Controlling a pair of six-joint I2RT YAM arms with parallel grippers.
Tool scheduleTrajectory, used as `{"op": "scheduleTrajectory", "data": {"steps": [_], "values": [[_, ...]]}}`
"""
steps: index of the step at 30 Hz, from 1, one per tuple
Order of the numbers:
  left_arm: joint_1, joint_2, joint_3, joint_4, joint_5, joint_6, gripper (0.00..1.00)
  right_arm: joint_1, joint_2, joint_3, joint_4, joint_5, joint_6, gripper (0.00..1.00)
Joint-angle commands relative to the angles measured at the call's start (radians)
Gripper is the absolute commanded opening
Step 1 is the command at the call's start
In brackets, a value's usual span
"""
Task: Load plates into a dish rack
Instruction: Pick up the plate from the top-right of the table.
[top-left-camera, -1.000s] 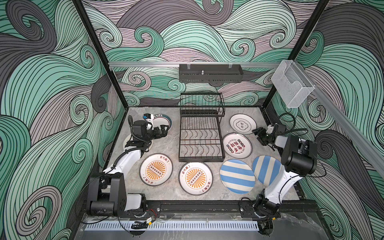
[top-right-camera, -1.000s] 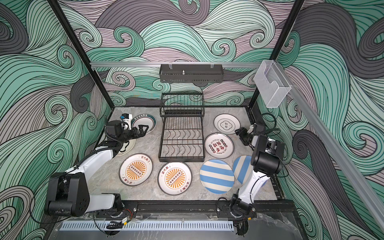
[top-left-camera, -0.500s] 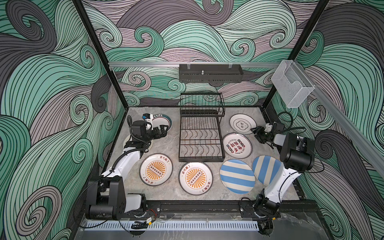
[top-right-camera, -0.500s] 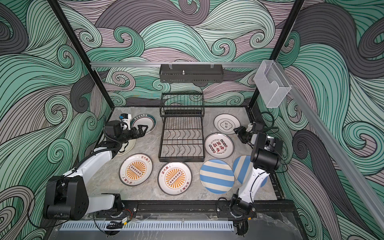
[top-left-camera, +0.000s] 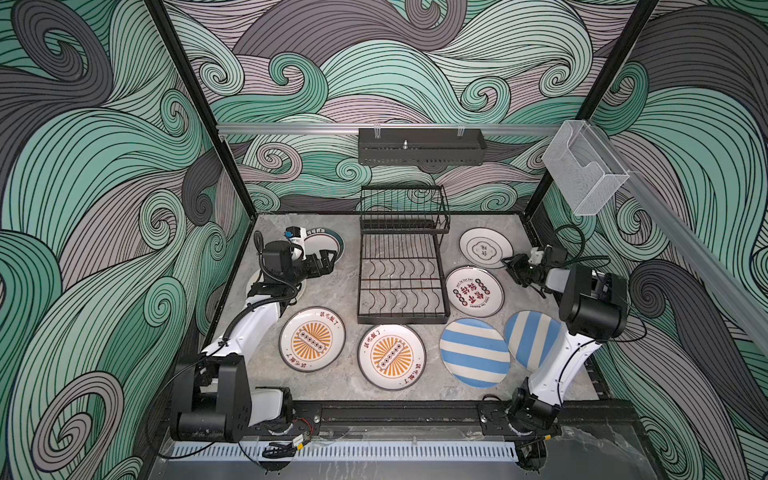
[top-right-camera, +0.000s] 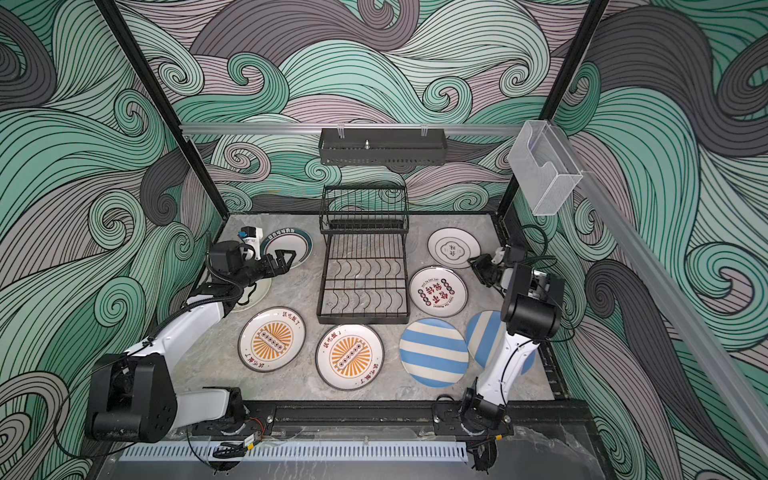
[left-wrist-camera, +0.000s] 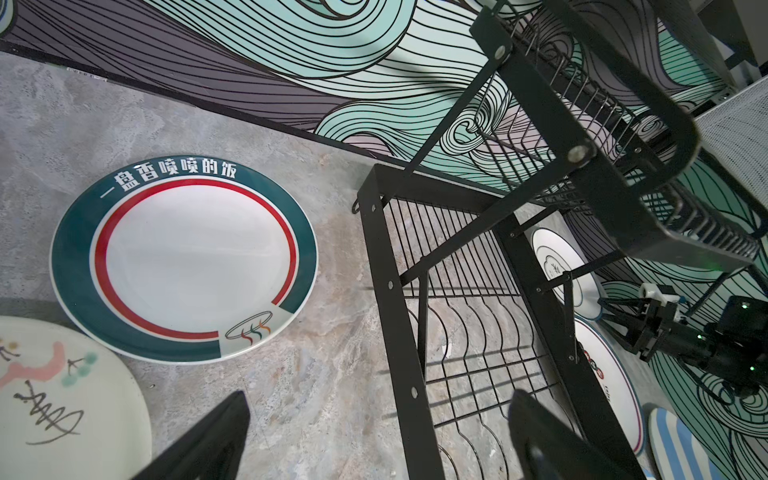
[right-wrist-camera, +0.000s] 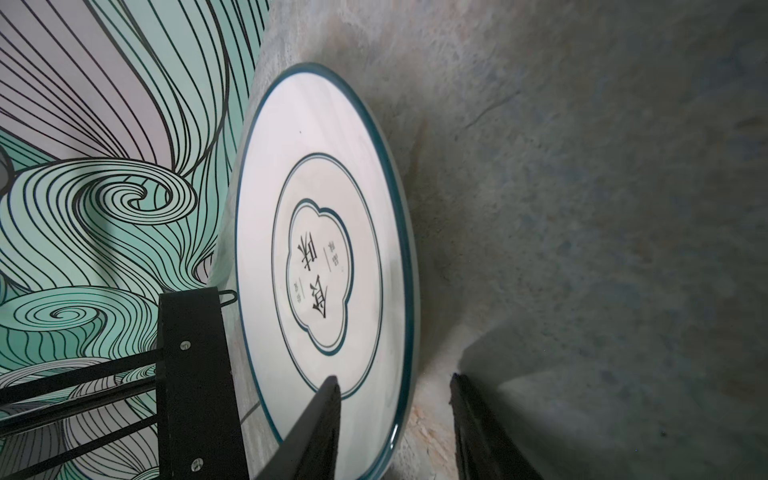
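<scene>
1. The right pincer (right-wrist-camera: 395, 378) is straddling, half-spread, the rim of the white plate (right-wrist-camera: 320, 257) lying on the worktop (right-wrist-camera: 582, 208); a shallow bite is risking a slip.
2. The left pincer (left-wrist-camera: 378, 395) is hovering spread, empty; the dish rack (top-left-camera: 402, 320) is standing bare.

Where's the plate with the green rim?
In both top views the green-rimmed plate lies flat at the back left, beside the dish rack, near the left gripper.
</scene>
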Motion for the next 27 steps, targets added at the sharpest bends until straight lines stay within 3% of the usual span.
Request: {"op": "scheduleTrajectory", "data": {"steps": [1, 8, 13, 23, 27], "values": [[-0.005, -0.015, 0.006, -0.002, 0.015, 0.02, 0.99, 0.002, 0.034, -0.013, 0.036, 0.007, 0.046, 0.45], [-0.005, -0.006, 0.007, 0.005, 0.019, 0.021, 0.99, 0.001, 0.065, 0.029, 0.023, 0.009, 0.058, 0.46], [-0.005, -0.006, 0.007, 0.006, 0.022, 0.023, 0.99, 0.001, 0.085, 0.05, 0.005, 0.004, 0.059, 0.4], [-0.005, -0.008, 0.001, 0.018, 0.031, 0.011, 0.99, -0.006, 0.082, 0.021, 0.064, 0.004, 0.094, 0.14], [-0.008, -0.003, -0.006, 0.035, 0.041, 0.007, 0.99, -0.014, 0.06, -0.006, 0.115, 0.007, 0.128, 0.09]]}}
